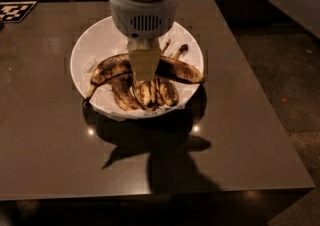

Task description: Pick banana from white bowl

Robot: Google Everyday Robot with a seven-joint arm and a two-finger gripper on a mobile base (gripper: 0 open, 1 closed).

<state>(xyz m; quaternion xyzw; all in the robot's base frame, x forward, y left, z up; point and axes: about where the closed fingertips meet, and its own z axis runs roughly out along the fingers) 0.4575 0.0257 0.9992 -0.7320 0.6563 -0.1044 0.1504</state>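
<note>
The hand (144, 71) hangs slightly tilted over the middle of the white bowl (82, 50), its pale tip right at the fruit, and it is clamped on the banana. The banana (112, 68) hangs from the hand above the bowl, curving across it just behind the hand's tip, with its thin dark stem pointing to the bowl's left front rim. A bunch of shorter black bananas (145, 94) sits in the bowl's front part, just below it. The bowl rests on the brown bench (50, 150), with a checkered marker (15, 11) well off to the bowl's far left.
</note>
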